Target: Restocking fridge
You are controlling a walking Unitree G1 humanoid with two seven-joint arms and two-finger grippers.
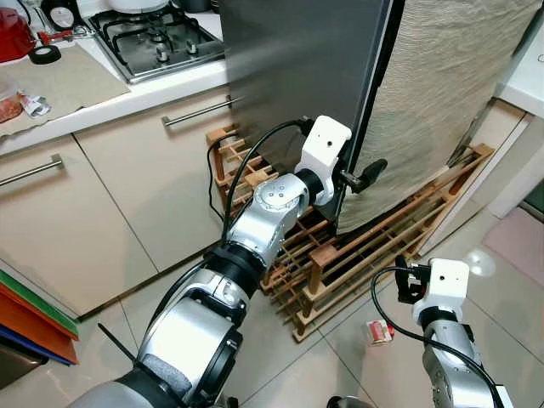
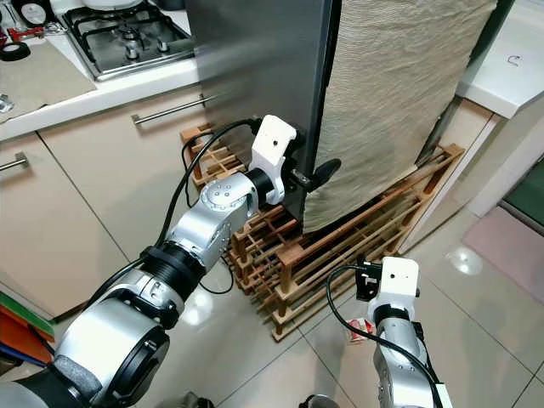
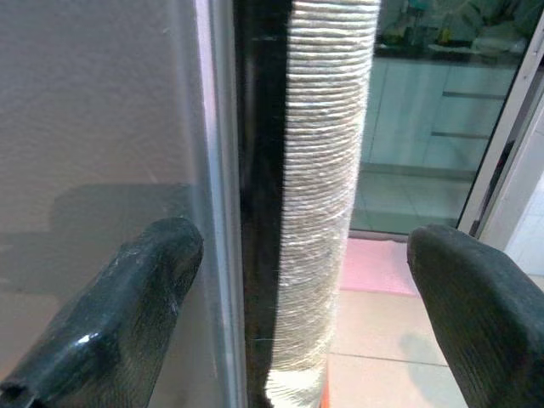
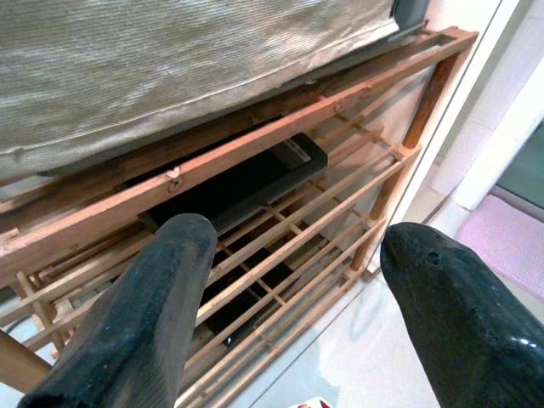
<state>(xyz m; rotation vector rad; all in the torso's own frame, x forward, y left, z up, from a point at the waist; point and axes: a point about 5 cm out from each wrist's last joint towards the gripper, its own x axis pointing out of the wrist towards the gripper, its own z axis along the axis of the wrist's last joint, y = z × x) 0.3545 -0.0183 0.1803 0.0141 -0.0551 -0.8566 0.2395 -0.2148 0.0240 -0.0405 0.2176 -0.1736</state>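
Beside the worktop with its gas hob, the fridge stands over a wooden rack, its front draped in a woven cloth. At its lower door edge the left pincer is spread wide, fingers straddling edge and cloth. Low down, the right pincer gapes wide before the rack. What looks like a small red-and-white carton lies on the floor tiles.

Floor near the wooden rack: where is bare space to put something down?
Bare tiles lie right of the wooden rack, toward the pink mat, beyond the small carton. Another patch lies between the cabinet and the rack. The rack itself is crowded with slats.
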